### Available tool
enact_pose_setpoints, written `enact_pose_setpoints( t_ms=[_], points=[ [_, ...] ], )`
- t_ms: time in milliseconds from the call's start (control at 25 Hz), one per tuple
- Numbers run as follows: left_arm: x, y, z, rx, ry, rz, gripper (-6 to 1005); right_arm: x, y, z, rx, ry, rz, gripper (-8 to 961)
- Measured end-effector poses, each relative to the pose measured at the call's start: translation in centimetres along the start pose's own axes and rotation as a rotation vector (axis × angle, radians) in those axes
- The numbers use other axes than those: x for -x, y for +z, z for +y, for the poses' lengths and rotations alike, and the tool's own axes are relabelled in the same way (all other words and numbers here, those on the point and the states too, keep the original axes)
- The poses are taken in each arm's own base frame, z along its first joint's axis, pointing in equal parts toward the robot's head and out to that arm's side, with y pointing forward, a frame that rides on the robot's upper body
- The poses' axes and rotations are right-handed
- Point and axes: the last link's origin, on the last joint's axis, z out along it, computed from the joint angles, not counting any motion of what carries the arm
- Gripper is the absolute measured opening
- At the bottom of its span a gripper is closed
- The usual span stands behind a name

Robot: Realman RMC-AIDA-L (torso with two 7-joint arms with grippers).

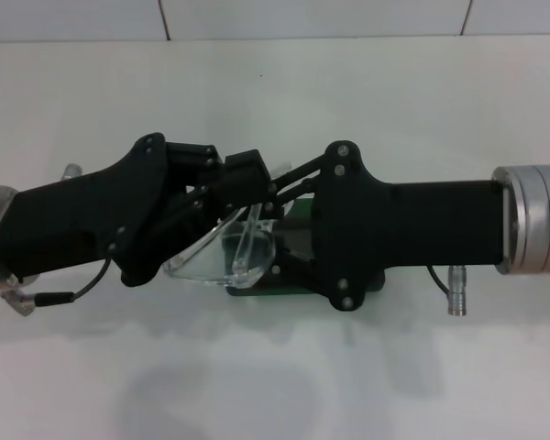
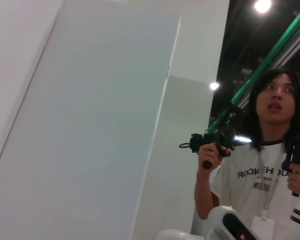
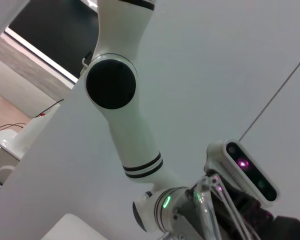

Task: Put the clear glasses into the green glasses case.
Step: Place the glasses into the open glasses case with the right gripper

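Head view: white table (image 1: 275, 385), tiled wall (image 1: 312, 18).

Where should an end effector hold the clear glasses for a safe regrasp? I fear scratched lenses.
Judging by the head view, grip the clear glasses at the curved arm, not the lens face, coming from above on the left side. They sit tilted over the green glasses case, and both end effectors crowd the middle.

The person's white T-shirt (image 2: 262, 187) reads "ROOKEHOU" (the rest is cut off).
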Motion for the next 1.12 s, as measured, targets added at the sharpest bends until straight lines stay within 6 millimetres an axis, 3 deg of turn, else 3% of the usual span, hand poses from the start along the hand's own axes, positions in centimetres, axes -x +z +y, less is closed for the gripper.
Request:
enact_pose_setpoints(
  t_ms=[320, 680, 1120],
  points=[
    [-0.1, -0.4, 0.1, -0.020, 0.011, 0.016, 98, 0.0, -0.1, 0.2, 0.001, 0.004, -0.003, 118],
    [-1.3, -2.6, 0.1, -0.111, 0.054, 0.055, 98, 0.1, -0.3, 0.6, -0.001, 0.022, -0.016, 118],
    [0.1, -1.0, 0.6, -0.007, 0.003, -0.020, 99, -0.2, -0.6, 0.3, -0.018, 0.028, -0.006, 119]
  ],
)
